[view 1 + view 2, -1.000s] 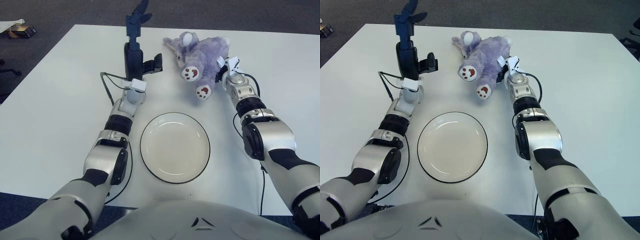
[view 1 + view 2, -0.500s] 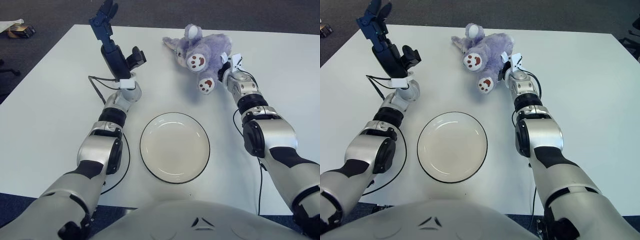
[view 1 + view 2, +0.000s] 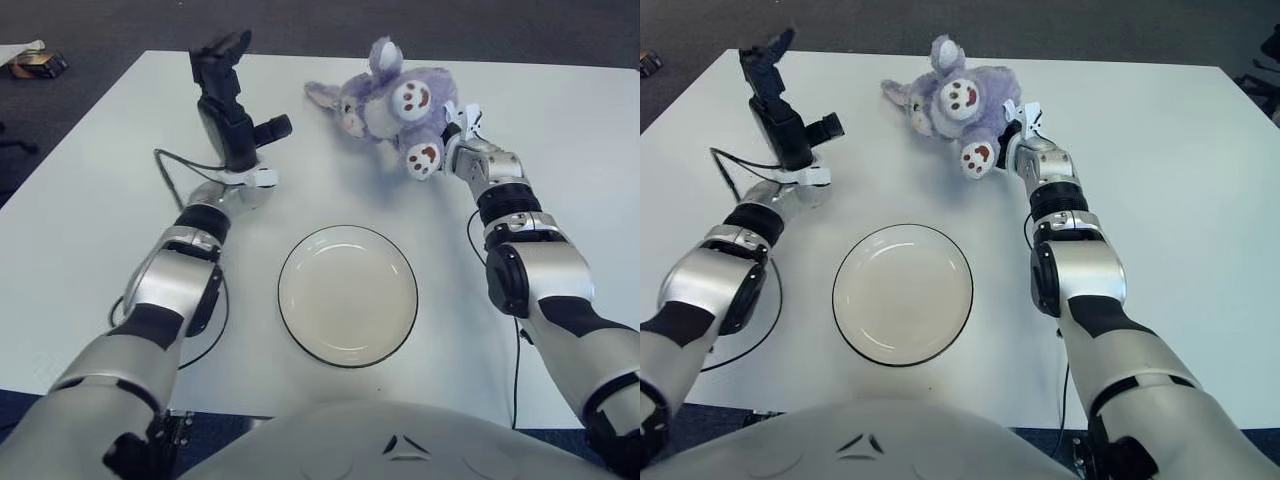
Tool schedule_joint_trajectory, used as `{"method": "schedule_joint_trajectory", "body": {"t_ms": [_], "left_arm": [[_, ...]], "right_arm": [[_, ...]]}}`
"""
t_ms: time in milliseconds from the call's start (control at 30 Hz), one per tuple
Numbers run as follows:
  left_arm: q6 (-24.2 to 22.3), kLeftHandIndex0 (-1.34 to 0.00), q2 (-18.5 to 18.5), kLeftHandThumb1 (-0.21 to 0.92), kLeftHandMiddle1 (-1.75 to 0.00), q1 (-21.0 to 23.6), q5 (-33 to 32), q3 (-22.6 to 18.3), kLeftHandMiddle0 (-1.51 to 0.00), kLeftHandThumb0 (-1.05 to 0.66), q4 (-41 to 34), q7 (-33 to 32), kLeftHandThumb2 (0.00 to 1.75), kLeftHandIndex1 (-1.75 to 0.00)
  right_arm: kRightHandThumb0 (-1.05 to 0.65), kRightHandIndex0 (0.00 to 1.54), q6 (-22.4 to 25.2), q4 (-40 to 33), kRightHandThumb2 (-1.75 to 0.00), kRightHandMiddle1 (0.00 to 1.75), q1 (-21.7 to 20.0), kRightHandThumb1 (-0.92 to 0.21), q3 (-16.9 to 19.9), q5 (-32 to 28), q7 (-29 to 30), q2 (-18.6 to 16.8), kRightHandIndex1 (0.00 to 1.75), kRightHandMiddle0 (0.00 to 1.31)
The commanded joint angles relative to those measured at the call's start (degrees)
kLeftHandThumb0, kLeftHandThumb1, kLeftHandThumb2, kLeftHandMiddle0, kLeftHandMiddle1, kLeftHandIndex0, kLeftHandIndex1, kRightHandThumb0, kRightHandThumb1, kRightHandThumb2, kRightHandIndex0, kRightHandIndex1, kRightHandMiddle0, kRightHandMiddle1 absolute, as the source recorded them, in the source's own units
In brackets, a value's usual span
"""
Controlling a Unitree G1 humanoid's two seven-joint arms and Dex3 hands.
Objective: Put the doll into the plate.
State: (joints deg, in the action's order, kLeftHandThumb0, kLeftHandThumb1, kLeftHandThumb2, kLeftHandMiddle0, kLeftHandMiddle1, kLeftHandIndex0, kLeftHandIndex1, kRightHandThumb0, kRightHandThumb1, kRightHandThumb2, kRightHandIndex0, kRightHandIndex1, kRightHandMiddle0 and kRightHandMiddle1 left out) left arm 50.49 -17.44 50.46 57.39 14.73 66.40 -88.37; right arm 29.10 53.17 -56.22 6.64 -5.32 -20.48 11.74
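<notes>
A purple plush doll (image 3: 385, 100) is at the far middle of the white table, head to the left and both brown-padded feet turned up toward me. My right hand (image 3: 452, 128) is shut on the doll's right side and is mostly hidden behind its body. The white plate (image 3: 347, 295) with a dark rim lies nearer to me, well below the doll, with nothing in it. My left hand (image 3: 228, 100) stands upright at the far left of the plate, fingers spread and holding nothing.
A black cable (image 3: 163, 168) loops on the table beside my left forearm. The table's far edge runs just behind the doll, with dark carpet beyond. A small object (image 3: 35, 63) lies on the floor at the top left.
My right hand has turned the doll slightly and shifted it left, and its feet still face up. The left hand swung out to the left, then moved slightly lower and nearer.
</notes>
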Motion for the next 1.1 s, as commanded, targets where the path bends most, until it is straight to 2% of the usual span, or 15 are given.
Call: {"method": "schedule_joint_trajectory", "body": {"t_ms": [0,100,200,333,633,867,1067], "left_arm": [[-1.8,0.00,-1.4,0.91,-0.92,1.2,-0.8,3.2,-0.02,-0.65,3.0,6.1,0.79,-0.85],[-0.7,0.00,-2.0,0.89,-0.91,1.4,-2.4,4.0,-0.01,-0.64,4.0,11.4,0.77,-0.81],[0.3,0.00,-2.4,0.85,-0.90,1.7,-4.8,4.1,0.00,-0.65,5.9,20.4,0.76,-0.77],[1.2,0.00,-2.8,0.79,-0.88,1.4,-8.3,3.5,0.00,-0.67,6.9,30.1,0.74,-0.73],[0.0,0.00,-3.7,0.70,-0.78,1.7,-14.0,3.2,0.00,-0.75,6.5,45.7,0.69,-0.62],[-1.0,0.00,-4.9,0.63,-0.70,2.0,-15.8,4.1,0.00,-0.77,5.1,52.8,0.66,-0.51],[-2.3,0.00,-5.3,0.62,-0.65,2.0,-16.4,4.6,0.00,-0.84,4.2,54.8,0.63,-0.45]], "right_arm": [[0.00,0.70,13.8,-7.4,-1.49,1.75,3.7,-0.17,-1.0,-2.3,-3.1,0.9,1.74,0.50],[0.00,0.60,18.8,-12.0,-1.43,1.75,4.6,-0.22,-1.6,-3.1,-3.7,1.1,1.74,0.52],[0.00,0.53,26.5,-19.3,-1.35,1.75,5.8,-0.29,-2.1,-4.5,-3.9,1.2,1.75,0.49],[0.00,0.50,31.4,-24.3,-1.31,1.75,7.0,-0.33,-2.3,-5.6,-4.2,1.3,1.75,0.47],[0.00,0.52,35.7,-29.6,-1.34,1.75,8.0,-0.30,-2.8,-7.0,-4.9,2.0,1.74,0.50],[0.00,0.53,37.1,-30.7,-1.36,1.75,7.9,-0.28,-2.7,-9.0,-6.9,2.8,1.74,0.51],[0.00,0.53,37.6,-30.7,-1.37,1.75,7.3,-0.27,-3.2,-9.8,-8.5,3.9,1.74,0.52]]}}
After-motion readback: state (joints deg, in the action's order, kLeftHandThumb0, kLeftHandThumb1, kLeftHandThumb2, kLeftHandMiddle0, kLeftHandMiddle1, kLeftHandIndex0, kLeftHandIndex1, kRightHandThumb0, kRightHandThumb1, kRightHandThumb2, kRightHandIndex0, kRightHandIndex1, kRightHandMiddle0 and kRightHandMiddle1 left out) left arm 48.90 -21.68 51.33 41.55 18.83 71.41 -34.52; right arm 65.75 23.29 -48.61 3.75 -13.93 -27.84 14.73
